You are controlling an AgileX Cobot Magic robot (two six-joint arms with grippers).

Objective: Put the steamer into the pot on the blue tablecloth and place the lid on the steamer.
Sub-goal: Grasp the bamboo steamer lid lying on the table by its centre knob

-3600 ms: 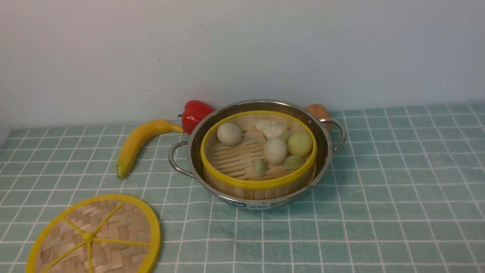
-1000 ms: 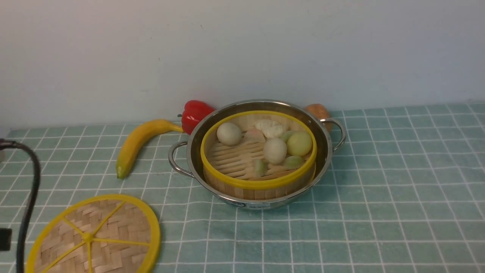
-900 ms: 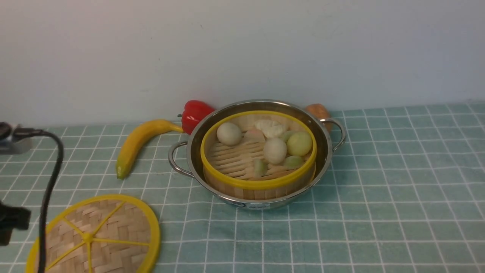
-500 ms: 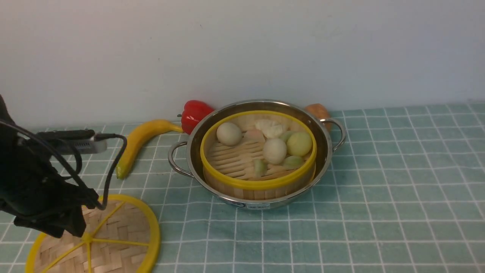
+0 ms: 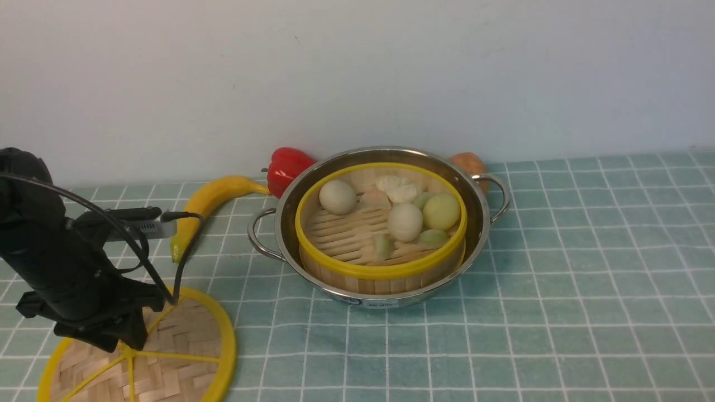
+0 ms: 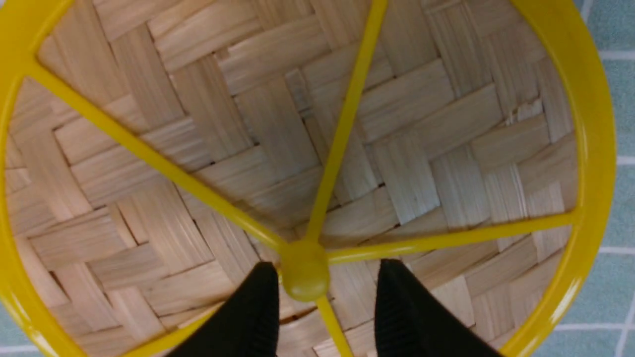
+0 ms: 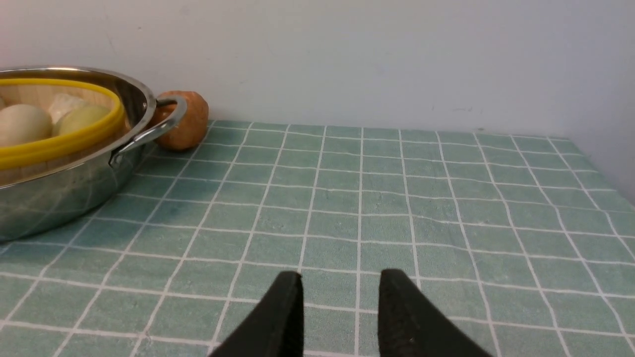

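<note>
Steamer (image 5: 380, 245) sits inside the pot (image 5: 481, 220), centre of the front view, on the blue tablecloth (image 5: 558, 279). I count that half as done.

Lid (image 5: 190, 335) lies flat on the cloth at lower left, well apart from the pot. My left gripper (image 6: 325, 277) is down over it, jaws apart and straddling the hub (image 6: 303, 270); not clamped, as far as I can see.

Right gripper (image 7: 340, 280) shows only in its own wrist view, over bare cloth, jaws apart, empty.

Left to do: close on the hub, lift, seat the lid on the steamer.

Soft even light, faint shadows, mild sheen on the pot (image 5: 479, 220), front view slightly hazy
</note>
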